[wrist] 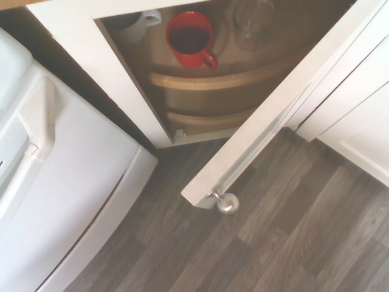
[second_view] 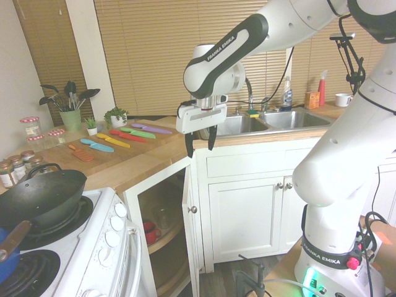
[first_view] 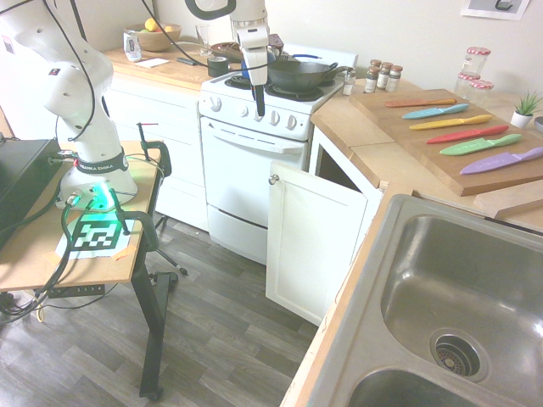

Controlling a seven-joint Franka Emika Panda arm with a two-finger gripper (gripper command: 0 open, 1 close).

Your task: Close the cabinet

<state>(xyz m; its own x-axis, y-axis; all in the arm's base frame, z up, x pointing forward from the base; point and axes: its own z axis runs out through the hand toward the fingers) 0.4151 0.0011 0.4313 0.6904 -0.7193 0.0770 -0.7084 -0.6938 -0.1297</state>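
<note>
Where the light wood countertop point(second_view: 133, 168) turns between white oven point(first_view: 254, 157) and stainless steel sink point(first_view: 458, 280), the white corner cabinet point(second_view: 162, 229) stands with its recessed-panel door point(first_view: 312, 242) swung outward, round silver knob point(wrist: 228, 204) at the free edge. Inside sits a red ceramic mug point(wrist: 189, 39). Above the door, the black-fingered gripper point(second_view: 201, 148) hangs released, touching nothing.

Glossy metal knob point(wrist: 228, 204); smooth, matt white cabinet door point(first_view: 312, 242).

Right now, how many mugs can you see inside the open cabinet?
2. A red mug sits on the upper shelf, and a white one is beside it, nearer the stove. More may be hidden deeper inside.
</note>
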